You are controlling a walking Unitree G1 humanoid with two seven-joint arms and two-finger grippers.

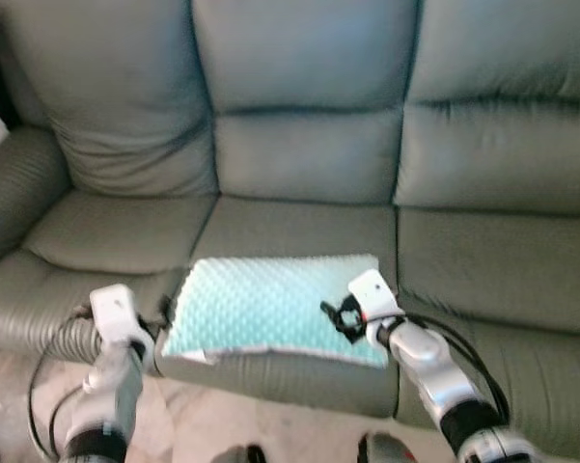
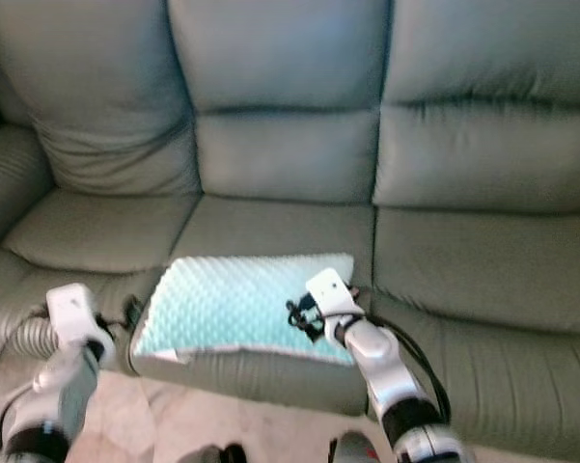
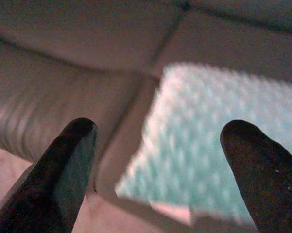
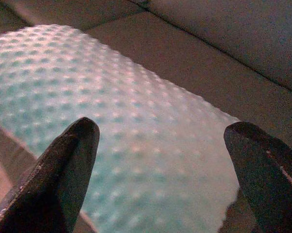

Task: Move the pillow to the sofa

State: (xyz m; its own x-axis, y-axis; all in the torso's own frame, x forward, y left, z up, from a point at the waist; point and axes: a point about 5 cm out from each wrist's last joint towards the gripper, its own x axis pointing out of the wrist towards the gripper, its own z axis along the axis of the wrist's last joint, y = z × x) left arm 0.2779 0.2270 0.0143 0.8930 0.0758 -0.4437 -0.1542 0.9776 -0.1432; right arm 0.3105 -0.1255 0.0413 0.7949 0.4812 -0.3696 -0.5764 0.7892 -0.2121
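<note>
- The pale mint-green dimpled rectangular pillow lies flat on the middle seat cushion of the grey-green leather three-seat sofa, its near edge at the front of the seat.
- The right gripper sits over the pillow's near right corner; in the right wrist view its two black fingers are spread wide apart, with the bumpy pillow surface between and beyond them, and they hold nothing.
- The left gripper is just beside the pillow's left edge, at the seam between the left and middle seat cushions.
- In the left wrist view the left fingers are also spread wide and hold nothing: the pillow's near left corner lies ahead, closer to one fingertip, and the ribbed front of the left seat cushion lies beyond the other.
- Pale mottled floor shows in front of the sofa, below both silver arms.
</note>
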